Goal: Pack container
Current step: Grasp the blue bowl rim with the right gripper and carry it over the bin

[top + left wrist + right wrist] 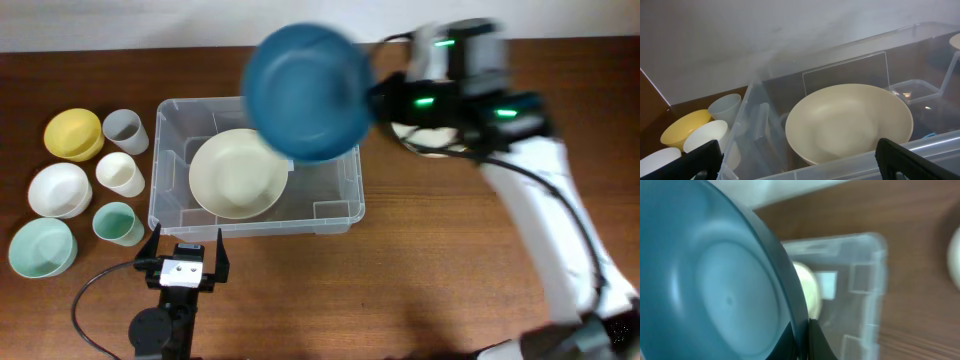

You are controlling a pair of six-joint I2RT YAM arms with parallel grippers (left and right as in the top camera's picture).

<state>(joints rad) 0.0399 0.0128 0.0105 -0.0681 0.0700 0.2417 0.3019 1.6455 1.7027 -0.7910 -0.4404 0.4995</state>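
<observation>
The clear plastic container (340, 212) stands mid-table with a cream bowl (238, 176) inside it. My right gripper (375, 98) is shut on the rim of a blue bowl (308, 92) and holds it in the air over the container's back right part. In the right wrist view the blue bowl (715, 280) fills the left side, pinched at its rim by the fingers (805, 340), with the container (860, 295) below. My left gripper (185, 247) is open at the container's front wall; its view shows the cream bowl (850, 122) over the container's near wall (840, 167).
Left of the container stand a yellow bowl (73, 133), a grey cup (125, 130), a white bowl (59, 189), a cream cup (120, 174), a mint cup (118, 223) and a mint bowl (42, 247). A cream dish (415, 132) lies under the right arm.
</observation>
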